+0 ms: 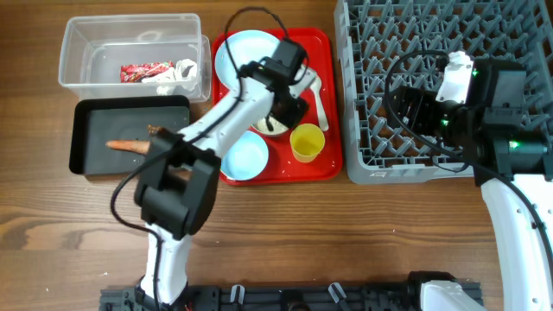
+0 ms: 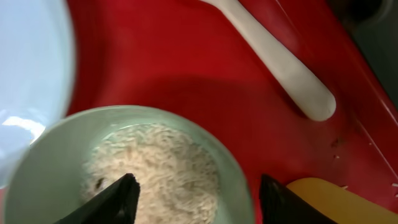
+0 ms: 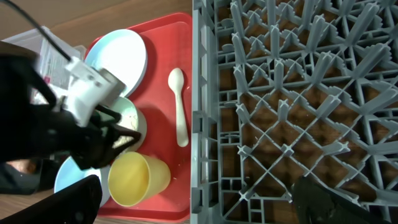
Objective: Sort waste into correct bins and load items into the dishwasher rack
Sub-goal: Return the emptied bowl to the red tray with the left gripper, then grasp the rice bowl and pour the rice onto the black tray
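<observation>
Brown wood-grain table (image 1: 346,242)

Our left arm (image 1: 177,190) rises from the lower left of the overhead frame and stretches diagonally toward the top centre, its white forearm ending in a black wrist. Our left pincer (image 1: 278,114) hangs just below that wrist. In the left wrist view its two dark fingers (image 2: 115,202) sit at the bottom edge, spread wide and gripping nothing. Our right arm (image 1: 518,216) climbs the right edge of the overhead frame and bends left at the upper right. Our right pincer (image 1: 413,108) points left, and its fingers (image 3: 74,199) sit parted in the lower corners of the right wrist view.
</observation>
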